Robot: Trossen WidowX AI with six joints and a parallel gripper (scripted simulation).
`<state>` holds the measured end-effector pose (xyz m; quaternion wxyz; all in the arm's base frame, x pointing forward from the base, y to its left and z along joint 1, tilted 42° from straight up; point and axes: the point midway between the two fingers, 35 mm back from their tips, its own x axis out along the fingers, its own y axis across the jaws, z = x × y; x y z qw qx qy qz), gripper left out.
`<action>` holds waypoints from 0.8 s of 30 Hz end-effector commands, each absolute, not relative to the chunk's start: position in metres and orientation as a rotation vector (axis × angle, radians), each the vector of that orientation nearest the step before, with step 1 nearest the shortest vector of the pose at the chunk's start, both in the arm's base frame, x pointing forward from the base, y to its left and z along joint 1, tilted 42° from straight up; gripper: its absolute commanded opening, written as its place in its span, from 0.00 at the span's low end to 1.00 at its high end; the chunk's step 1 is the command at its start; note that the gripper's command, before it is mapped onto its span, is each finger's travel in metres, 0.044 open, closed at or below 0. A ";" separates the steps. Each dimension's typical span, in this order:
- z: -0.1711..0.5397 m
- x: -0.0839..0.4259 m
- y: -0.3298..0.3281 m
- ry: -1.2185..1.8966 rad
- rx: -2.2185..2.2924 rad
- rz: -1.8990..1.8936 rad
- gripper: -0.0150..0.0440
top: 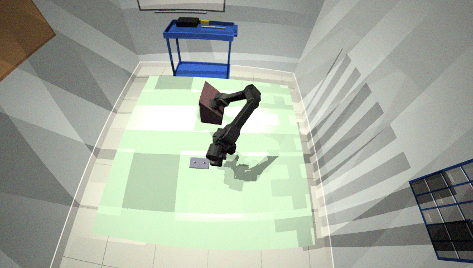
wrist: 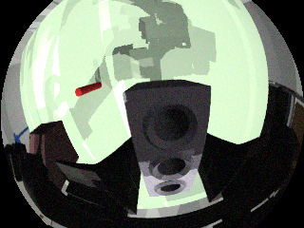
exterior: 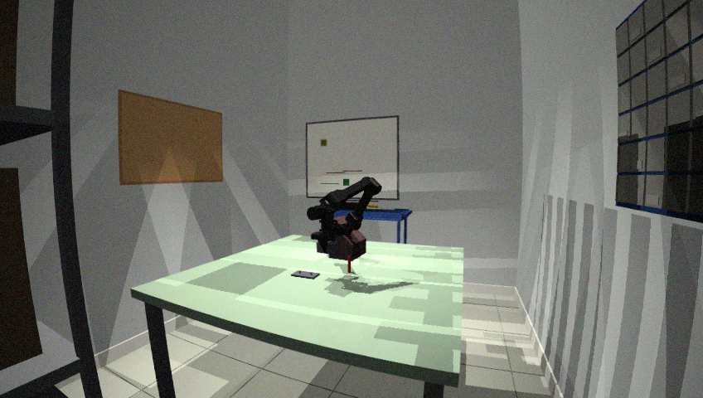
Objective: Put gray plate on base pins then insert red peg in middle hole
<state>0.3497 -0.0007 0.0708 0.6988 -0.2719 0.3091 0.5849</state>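
My gripper is shut on the gray plate, whose holes show in a row in the wrist view. It holds the plate raised above the table, just right of the base in the top view. The plate cannot be made out clearly in the top and exterior views. The flat purplish-gray base lies on the table with its two pins bare and pointing up. The red peg stands upright on the table, right of the base in the exterior view. The arm hides it in the top view.
A reddish-brown wedge block carries the arm's foot behind the work area. The green table bears the arm's shadow. A blue cart stands beyond the table's back edge.
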 end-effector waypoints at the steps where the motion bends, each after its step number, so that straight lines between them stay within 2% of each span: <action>1: 0.060 0.353 -0.006 0.683 -0.615 1.305 0.25; 24: -0.009 0.362 -0.032 0.649 -0.663 1.327 0.25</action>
